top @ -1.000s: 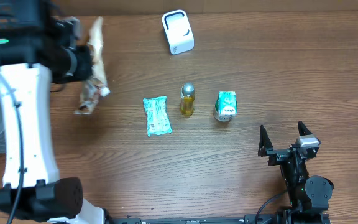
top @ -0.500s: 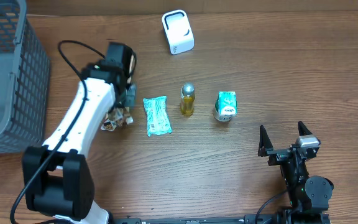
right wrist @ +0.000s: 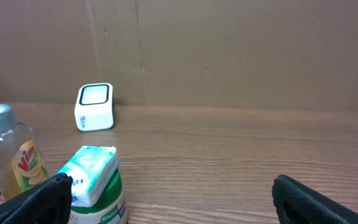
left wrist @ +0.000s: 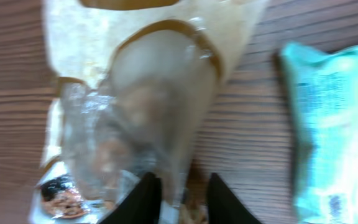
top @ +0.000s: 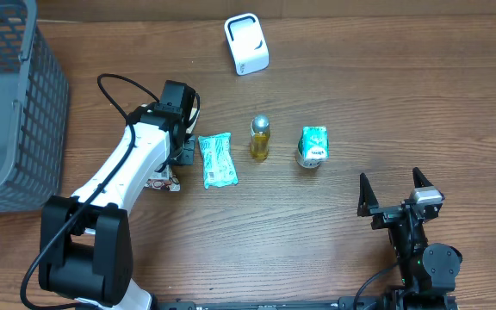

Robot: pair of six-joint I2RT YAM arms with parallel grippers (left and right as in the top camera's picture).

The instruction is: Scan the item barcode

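**Overhead view: left arm down at the snack bag**

Overhead view shows a brown wooden bench with a few things on it. The left arm reaches across the bench, and the left end effector is low over the snack bag. The bag lies flat on the bench, left of the middle, and most of it is hidden under the arm. Only a crinkly corner sticks out.

In the left wrist view the bag is clear and shiny with a brown line on it, and it fills most of the picture. The two dark fingers stand only a little way apart, with a thin bit of the bag between them. I cannot tell if they pinch it or just sit beside it.

A teal packet lies just to the right of the bag. Next comes a small yellow bottle with a silver cap, standing up. After that stands a green and white tub. These three make a row and do not touch each other.

The white scanner stands at the far edge of the bench, well apart from the bag. A grey basket sits at the far left.

The right end effector is near the front right, with its fingers spread wide and nothing in them
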